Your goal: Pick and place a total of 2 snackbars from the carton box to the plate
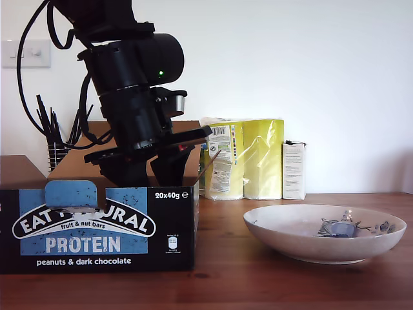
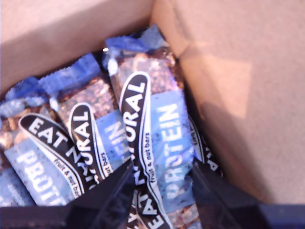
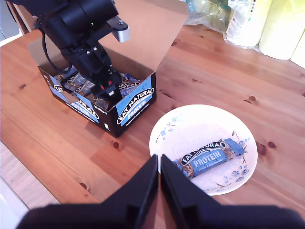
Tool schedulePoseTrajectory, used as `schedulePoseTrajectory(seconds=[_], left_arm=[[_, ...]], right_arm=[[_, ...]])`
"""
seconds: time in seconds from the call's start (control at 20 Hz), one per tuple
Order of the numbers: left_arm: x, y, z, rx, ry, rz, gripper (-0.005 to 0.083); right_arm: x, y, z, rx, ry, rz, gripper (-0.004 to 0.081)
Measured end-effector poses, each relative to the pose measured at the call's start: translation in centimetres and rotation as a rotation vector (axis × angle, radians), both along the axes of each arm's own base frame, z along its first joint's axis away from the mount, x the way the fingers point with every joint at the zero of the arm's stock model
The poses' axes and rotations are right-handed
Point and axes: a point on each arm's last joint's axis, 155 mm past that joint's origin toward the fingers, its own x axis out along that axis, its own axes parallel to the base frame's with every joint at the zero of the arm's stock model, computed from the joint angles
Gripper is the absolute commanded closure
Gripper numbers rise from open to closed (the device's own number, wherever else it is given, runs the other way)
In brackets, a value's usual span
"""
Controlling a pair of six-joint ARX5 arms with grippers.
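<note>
Looking at the exterior view: my first gripper (image 1: 155, 169) is down inside the carton box (image 1: 97, 226), brown cardboard with a glossy black-and-blue printed front. The plate (image 1: 290, 245), a shallow off-white ceramic dish, sits on the wooden bench (image 1: 258, 284) on the box's exterior-view right. A blue wrapper end (image 1: 341, 228) shows just over the plate's rim. Behind the box and plate: yellow plastic-wrapped rolls (image 1: 248, 158) and a small white carton (image 1: 293, 170).

First wrist view: the box is packed with snackbars (image 2: 71, 143), crinkly blue wrappers with clear parts showing the nut filling. The dark fingers (image 2: 109, 195) are spread apart with one bar (image 2: 152, 143) lying lengthwise between them; not closed on it. Cardboard wall (image 2: 238, 95) just beside that bar.

Second wrist view: my second gripper (image 3: 159, 183) hovers above the bench beside the plate (image 3: 190, 129), fingers (image 3: 143, 191) pressed nearly together, holding nothing. One snackbar (image 3: 208, 158) lies flat on the plate, across the painted sprig side. The box (image 3: 128, 102) stands near the plate, flap open, first arm (image 3: 81, 28) reaching into it.
</note>
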Motion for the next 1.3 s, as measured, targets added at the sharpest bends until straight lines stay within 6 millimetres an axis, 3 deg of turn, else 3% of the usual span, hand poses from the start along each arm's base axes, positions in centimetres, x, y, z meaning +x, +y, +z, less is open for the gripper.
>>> schedulePoseTrajectory(seconds=[0.3, 0.5, 0.65, 1.0, 1.15, 1.3], left_arm=[[1.4, 2.0, 2.1, 0.006, -0.039, 0.051, 0.0543], [3.0, 1.7, 8.0, -0.088, -0.198, 0.068, 0.0543], [4.2, -1.1, 12.2, -0.192, -0.33, 0.039, 0.0543], [1.9, -11.2, 17.7, -0.425, -0.529, -0.126, 0.0543], [1.0, -14.4, 16.3, -0.451, -0.531, -0.173, 0.0543], [1.0, -16.9, 11.8, -0.432, -0.494, -0.196, 0.0543]], right_arm=[[0.0, 0.0, 0.0, 0.0, 0.001, 0.0, 0.0783], [0.0, 0.0, 0.0, 0.0, 0.001, 0.0, 0.0783], [0.0, 0.0, 0.0, -0.001, 0.001, 0.0, 0.0783], [-0.3, -0.1, -0.5, -0.008, 0.022, 0.0, 0.0783], [-0.6, -0.2, -1.1, -0.017, 0.048, 0.001, 0.0783], [-0.7, -0.2, -1.1, -0.018, 0.051, 0.001, 0.0783]])
